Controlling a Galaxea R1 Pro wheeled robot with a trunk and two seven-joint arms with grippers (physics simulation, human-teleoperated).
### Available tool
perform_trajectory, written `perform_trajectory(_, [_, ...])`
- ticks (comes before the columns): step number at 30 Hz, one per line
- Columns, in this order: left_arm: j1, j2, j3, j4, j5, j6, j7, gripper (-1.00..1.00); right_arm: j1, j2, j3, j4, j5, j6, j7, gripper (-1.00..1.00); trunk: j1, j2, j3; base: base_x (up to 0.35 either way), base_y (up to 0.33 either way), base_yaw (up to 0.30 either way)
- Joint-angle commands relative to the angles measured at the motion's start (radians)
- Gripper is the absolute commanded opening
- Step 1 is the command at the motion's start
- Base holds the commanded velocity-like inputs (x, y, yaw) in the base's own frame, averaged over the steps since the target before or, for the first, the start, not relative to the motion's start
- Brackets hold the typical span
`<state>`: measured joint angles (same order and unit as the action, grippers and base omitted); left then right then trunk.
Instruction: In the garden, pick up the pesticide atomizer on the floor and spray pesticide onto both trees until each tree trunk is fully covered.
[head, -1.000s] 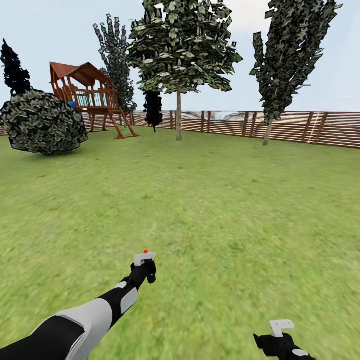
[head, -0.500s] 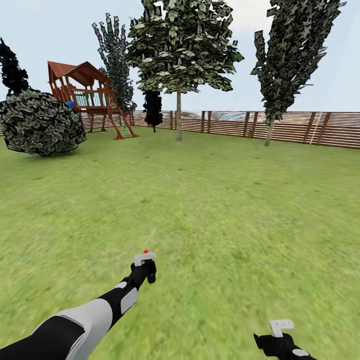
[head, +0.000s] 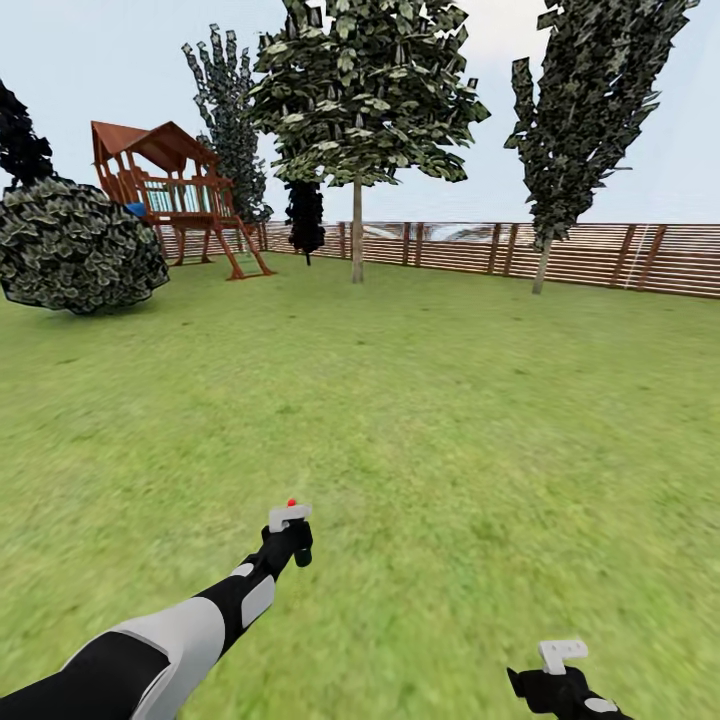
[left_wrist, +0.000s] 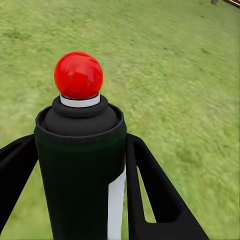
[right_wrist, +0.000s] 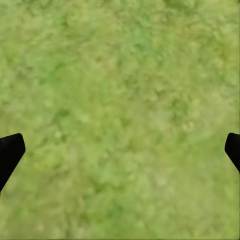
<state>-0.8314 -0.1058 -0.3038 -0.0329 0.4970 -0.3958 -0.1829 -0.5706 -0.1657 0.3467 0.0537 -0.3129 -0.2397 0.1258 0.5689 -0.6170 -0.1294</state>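
Note:
My left gripper is shut on the pesticide atomizer, held upright low over the lawn, its red dot on top. In the left wrist view the dark atomizer with its red ball stands between the black fingers. My right gripper hangs low at the right and is open; its fingertips sit far apart over bare grass. A tree with a wide canopy and bare trunk stands far ahead by the fence. Another tree with a thin trunk stands to its right.
A brown slat fence closes the far side of the lawn. A wooden play tower and a round bush stand at the far left, with dark narrow columns behind. Open grass lies between me and the trees.
The whole view has shifted slightly, with the play tower drifting left and the right tree drifting right; the camera moved. Both arms hold the same pose.

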Motion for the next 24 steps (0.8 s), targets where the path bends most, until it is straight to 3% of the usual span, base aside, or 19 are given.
perform_trajectory(1, [0.0, 0.0, 0.0, 0.0, 0.0, 0.0, 0.0, -1.0, 0.0, 0.0, 0.0, 0.0, 0.0, 0.0, 0.0, 1.0, 0.0, 0.0, 0.0, 0.35, 0.0, 0.0])
perform_trajectory(24, [0.0, 0.0, 0.0, 0.0, 0.0, 0.0, -0.001, -1.0, 0.0, 0.0, 0.0, 0.0, 0.0, 0.0, 0.0, 1.0, 0.0, 0.0, 0.0, 0.35, 0.0, 0.0])
